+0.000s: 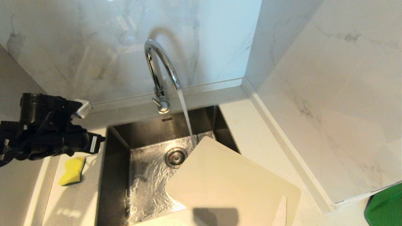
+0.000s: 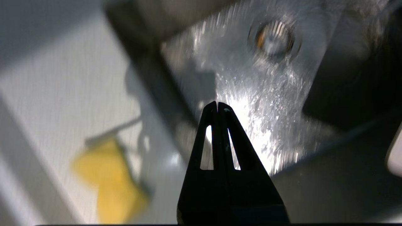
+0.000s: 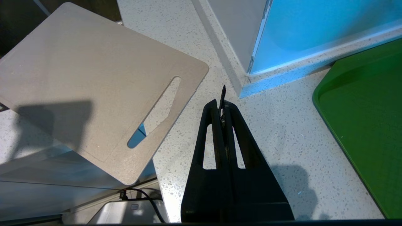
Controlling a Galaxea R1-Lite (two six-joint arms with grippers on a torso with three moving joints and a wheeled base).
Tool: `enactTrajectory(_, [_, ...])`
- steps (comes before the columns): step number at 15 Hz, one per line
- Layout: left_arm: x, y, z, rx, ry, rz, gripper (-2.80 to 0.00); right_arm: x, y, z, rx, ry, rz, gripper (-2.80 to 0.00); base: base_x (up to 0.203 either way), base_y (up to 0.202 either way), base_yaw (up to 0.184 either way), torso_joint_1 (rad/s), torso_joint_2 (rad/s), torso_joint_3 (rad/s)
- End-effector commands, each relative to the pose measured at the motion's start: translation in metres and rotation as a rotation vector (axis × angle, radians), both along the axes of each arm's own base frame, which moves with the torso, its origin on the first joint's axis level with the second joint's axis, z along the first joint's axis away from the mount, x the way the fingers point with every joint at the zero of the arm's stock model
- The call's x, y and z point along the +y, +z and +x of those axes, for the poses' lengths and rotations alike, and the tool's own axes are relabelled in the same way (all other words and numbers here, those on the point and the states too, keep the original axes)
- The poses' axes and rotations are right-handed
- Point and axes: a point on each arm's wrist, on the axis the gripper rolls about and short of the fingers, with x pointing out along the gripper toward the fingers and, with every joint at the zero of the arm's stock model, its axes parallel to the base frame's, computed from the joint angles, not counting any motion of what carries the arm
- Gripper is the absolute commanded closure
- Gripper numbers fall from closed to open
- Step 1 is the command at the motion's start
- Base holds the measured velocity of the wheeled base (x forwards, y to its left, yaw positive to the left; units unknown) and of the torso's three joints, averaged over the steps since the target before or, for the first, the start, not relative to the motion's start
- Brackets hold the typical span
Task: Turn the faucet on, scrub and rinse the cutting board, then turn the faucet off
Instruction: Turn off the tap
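1. Over the right front corner of the sink (image 1: 119, 175) lies the cutting board (image 1: 232, 185), tilted, one corner under the running water; it is well apart from the left gripper (image 2: 217, 108).
2. Behind the sink stands the faucet (image 1: 158, 67); water pours from its spout.
3. Left gripper hangs above the sink's left rim, fingers clenched, empty; the yellow sponge (image 1: 72, 171) lies just below it.
4. Right gripper (image 3: 221, 106), clenched and empty, is above the counter (image 3: 270, 131) beside the board's slot end.
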Motion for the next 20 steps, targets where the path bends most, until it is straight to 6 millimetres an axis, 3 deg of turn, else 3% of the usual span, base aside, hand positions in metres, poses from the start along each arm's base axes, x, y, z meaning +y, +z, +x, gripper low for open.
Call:
enactTrajectory(1, [-0.017,-0.005,0.034,-0.013,-0.069,-0.021,0.00,0.000,0.000,0.000,0.001,-0.001,0.001,0.00,0.000,0.000,0.000,0.000,0.00,0.000])
enactTrajectory(6, [-0.056,0.028,0.070,-0.038,-0.193,-0.125,0.00,0.000,0.000,0.000,0.001,-0.001,0.001,0.00,0.000,0.000,0.000,0.000,0.00,0.000])
enactTrajectory(9, [-0.074,0.022,0.093,-0.014,-0.207,-0.168,0.00,0.000,0.000,0.000,0.001,-0.001,0.001,0.00,0.000,0.000,0.000,0.000,0.00,0.000])
enactTrajectory(13, [-0.077,0.013,0.104,-0.006,-0.205,-0.178,0.00,0.000,0.000,0.000,0.001,-0.001,0.001,0.00,0.000,0.000,0.000,0.000,0.00,0.000])
enactTrajectory(20, [-0.084,0.028,0.125,-0.088,-0.195,-0.229,0.00,0.000,0.000,0.000,0.001,-0.001,0.001,0.00,0.000,0.000,0.000,0.000,0.00,0.000])
